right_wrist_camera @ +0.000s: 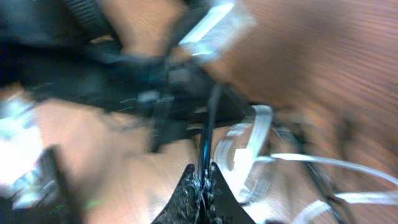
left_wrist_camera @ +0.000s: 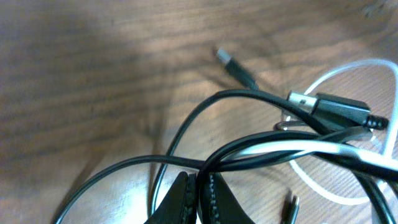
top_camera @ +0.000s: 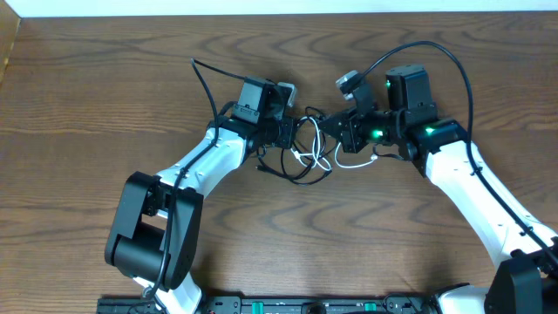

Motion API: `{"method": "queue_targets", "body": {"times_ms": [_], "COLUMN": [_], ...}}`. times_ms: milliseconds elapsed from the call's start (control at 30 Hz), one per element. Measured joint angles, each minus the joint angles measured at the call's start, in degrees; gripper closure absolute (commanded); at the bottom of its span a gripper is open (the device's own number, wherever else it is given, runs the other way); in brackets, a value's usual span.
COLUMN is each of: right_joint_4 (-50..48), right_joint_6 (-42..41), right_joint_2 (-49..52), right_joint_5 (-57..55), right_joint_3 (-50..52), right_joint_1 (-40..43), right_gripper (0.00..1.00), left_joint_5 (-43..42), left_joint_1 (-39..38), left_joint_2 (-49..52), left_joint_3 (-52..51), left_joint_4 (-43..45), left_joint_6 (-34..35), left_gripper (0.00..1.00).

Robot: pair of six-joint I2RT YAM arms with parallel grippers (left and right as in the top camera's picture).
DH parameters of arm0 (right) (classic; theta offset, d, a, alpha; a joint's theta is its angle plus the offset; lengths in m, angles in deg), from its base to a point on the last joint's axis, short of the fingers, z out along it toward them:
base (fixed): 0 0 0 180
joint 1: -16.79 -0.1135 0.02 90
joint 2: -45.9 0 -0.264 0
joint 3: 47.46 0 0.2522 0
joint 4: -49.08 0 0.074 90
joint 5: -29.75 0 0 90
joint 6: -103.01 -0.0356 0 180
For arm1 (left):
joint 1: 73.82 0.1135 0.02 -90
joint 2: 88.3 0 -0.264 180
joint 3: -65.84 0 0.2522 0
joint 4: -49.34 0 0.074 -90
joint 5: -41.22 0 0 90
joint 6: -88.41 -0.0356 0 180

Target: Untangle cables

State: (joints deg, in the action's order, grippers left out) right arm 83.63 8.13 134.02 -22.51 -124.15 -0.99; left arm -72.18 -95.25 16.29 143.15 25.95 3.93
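Pinching black cable, right gripper clenched; left gripper clenched at tangle with white cable.

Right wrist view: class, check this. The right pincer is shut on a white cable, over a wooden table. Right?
Not quite. The right pincer is shut on the black cable, not a white one; the white cable lies beside it. The right wrist view shows this. The wooden table is right.
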Motion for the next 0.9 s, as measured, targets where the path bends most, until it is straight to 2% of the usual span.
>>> {"method": "queue_targets", "body": {"times_ms": [233, 567, 733, 900], "right_joint_4": [6.54, 14.32, 13.66, 8.74], "right_joint_6": [-10.34, -16.48, -16.83, -9.73], "right_joint_2": [-0.44, -0.74, -0.92, -0.92], "right_joint_5": [-24.13, -41.90, -40.35, -24.13], "right_joint_3": [0.00, 0.00, 0.00, 0.00], "right_joint_1": [5.53, 18.80, 21.97, 21.00], "right_gripper": [0.99, 0.99, 0.97, 0.92], "left_joint_5": [-0.31, -3.54, -8.92, -23.08], "left_joint_1": [4.28, 13.94, 15.23, 14.53], "left_joint_2": [-0.48, -11.04, -14.32, -14.36], "left_joint_3": [0.00, 0.00, 0.00, -0.09], "left_joint_4": [-6.56, -9.99, -9.86, -3.45], "left_joint_6": [0.04, 0.26, 1.38, 2.32], "left_gripper": [0.93, 0.93, 0.92, 0.92]}}
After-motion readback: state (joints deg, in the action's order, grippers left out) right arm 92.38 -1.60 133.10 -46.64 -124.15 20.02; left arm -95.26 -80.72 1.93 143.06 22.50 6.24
